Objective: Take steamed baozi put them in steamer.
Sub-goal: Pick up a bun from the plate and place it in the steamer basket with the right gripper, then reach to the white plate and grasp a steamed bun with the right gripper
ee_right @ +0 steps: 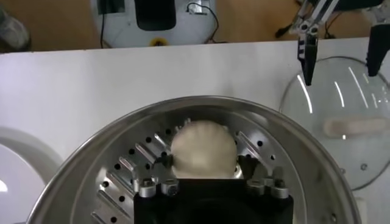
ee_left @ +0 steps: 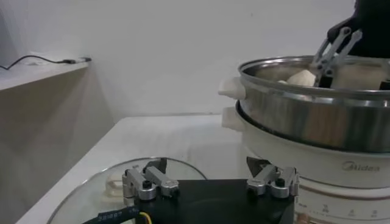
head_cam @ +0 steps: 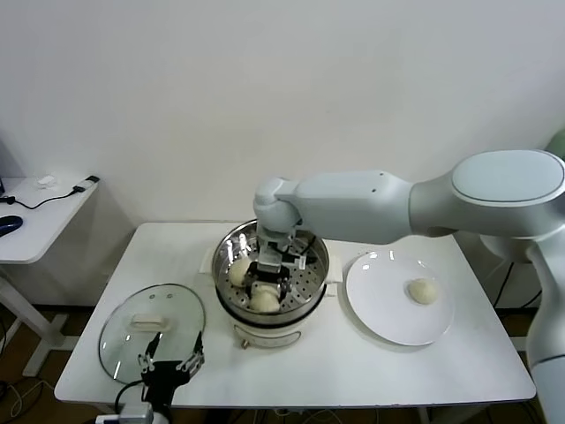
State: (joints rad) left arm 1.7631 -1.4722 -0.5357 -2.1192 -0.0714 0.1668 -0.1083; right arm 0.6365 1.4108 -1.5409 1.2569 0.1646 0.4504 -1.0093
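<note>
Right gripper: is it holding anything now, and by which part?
The right gripper holds nothing now; its opening fingers are around a baozi, low inside the steamer. The left gripper holds nothing.

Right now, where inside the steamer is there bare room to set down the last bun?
The steamer floor is bare on the side toward the plate. The front and left are crowded: one baozi sits left, and the right hand is around another at the front. The left hand hovers over the glass lid.

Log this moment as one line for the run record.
right tool: in steamer, around a bun | left tool: open, idle over glass lid | second bun in steamer | one bun left on plate
</note>
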